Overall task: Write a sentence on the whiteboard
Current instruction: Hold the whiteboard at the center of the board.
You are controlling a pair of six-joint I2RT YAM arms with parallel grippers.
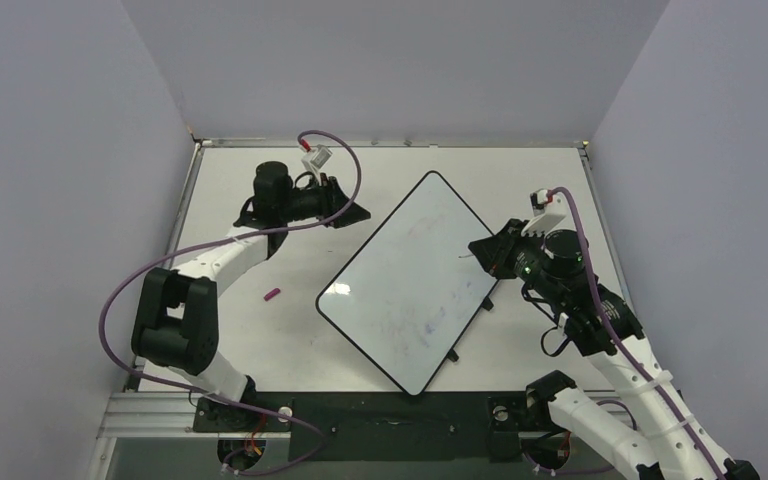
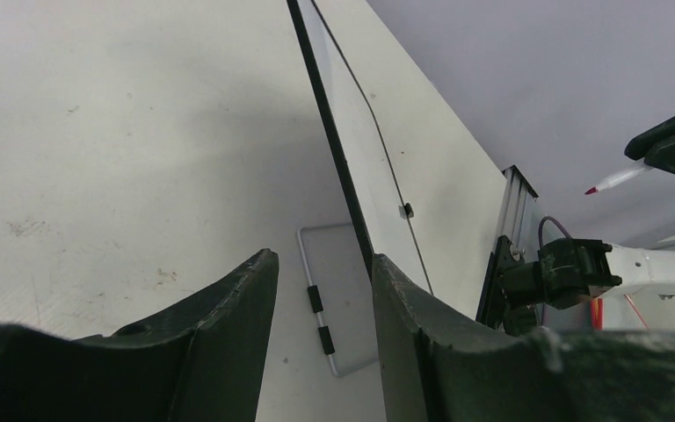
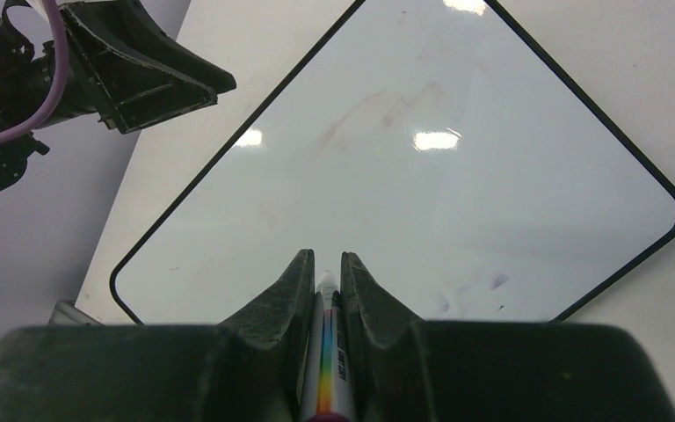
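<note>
Whiteboard (image 1: 410, 280): lies near the middle of the table (image 1: 250, 340), turned cornerwise, with one corner toward the far edge and one toward the near edge.
Sentence: none shows. The glossy face carries no fresh word or stroke, only faint old smudges (image 3: 378, 105) in red and purple.
Progress: judged to be at the very start. The pen is uncapped and in hand, and all the writing is left to do.
Right gripper (image 3: 327, 264): clenched on the marker (image 3: 327, 369), which lies along the slot between its fingers, tip forward. It hangs by the board's right-hand edge, and in the left wrist view the red tip looks clear of the surface.
Left gripper (image 2: 322, 264): released, jaws spread with nothing between them. It sits just beside the board's far-left edge, and the black rim runs toward the gap.
Cap (image 1: 272, 295): a small pink piece, probably the marker's, on the table toward the left edge and well apart from the board.
Surface: off-white tabletop, matt and lightly scuffed. The board mirrors the ceiling lights.
Room: plain grey-lilac walls (image 1: 60, 150) close in on the left, far and right sides. A metal rail (image 1: 160, 412) runs along the near edge.
</note>
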